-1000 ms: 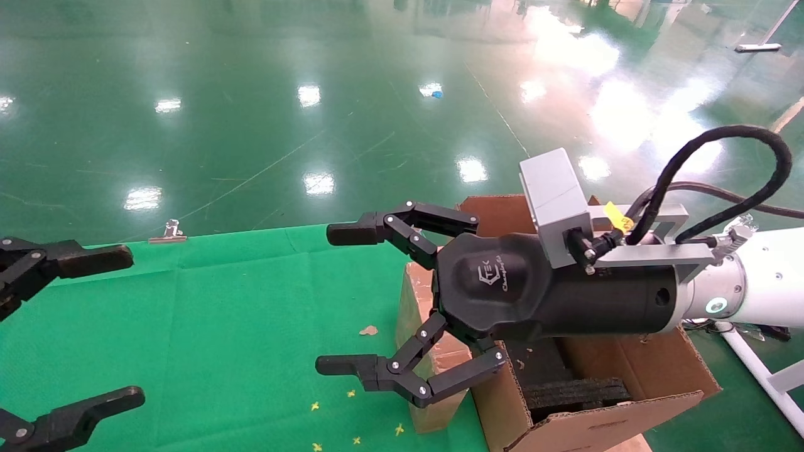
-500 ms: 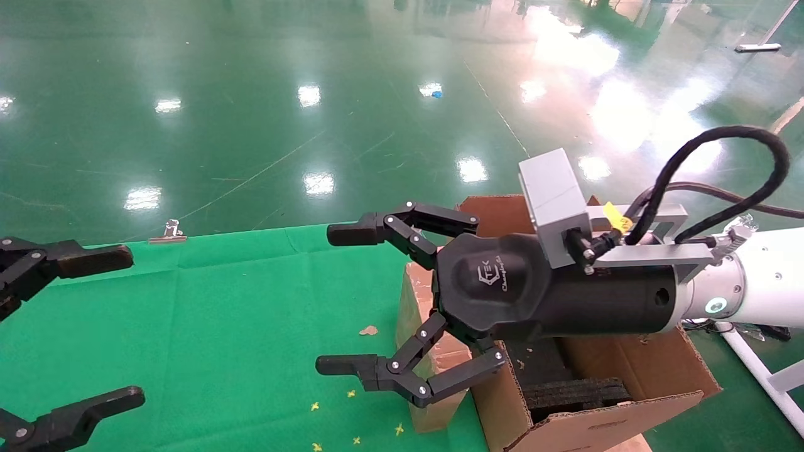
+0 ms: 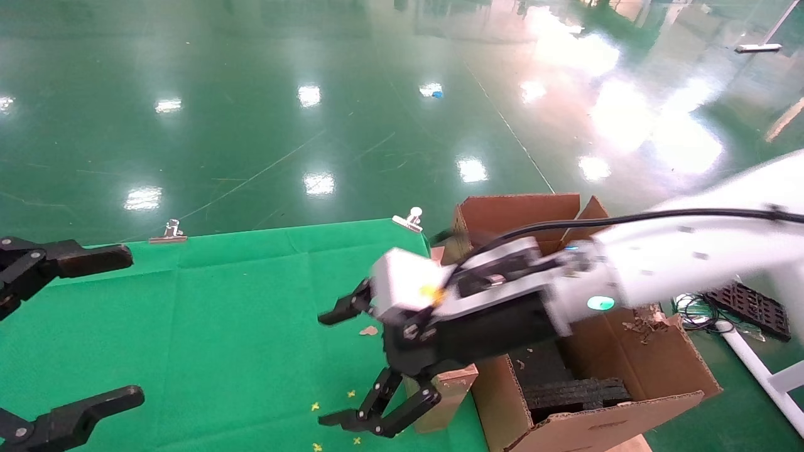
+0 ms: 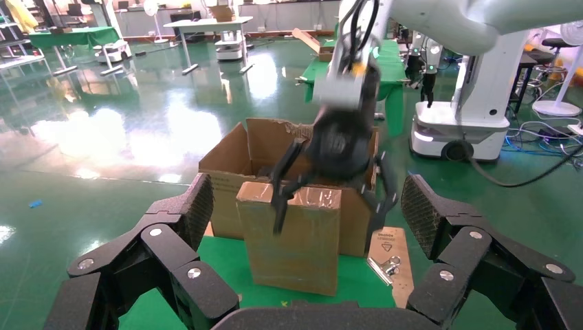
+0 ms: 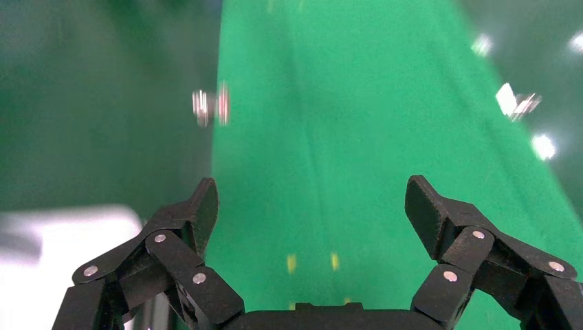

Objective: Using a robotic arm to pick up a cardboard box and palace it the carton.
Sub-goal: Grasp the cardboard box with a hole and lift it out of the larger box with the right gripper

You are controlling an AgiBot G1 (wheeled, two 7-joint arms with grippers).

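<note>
Right gripper [image 3: 352, 370]: fingers spread wide, holding nothing; it hangs at the top of the cardboard box [image 4: 293, 237], nearer to it than the other arm
Cardboard box: stands upright on the green cloth [image 3: 188, 326], long axis vertical, touching the carton's near wall; fingers reach past it, over the cloth
Carton [image 3: 628, 370]: open, black foam inserts [image 3: 565, 383] inside; no slim box in it
Left gripper [image 3: 66, 339]: parked well apart, fingers wide, empty

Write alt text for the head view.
The right gripper, fingers open, reaches over the upright cardboard box standing on the green cloth beside the large carton. The left gripper, also open, sits at the cloth's left edge.
</note>
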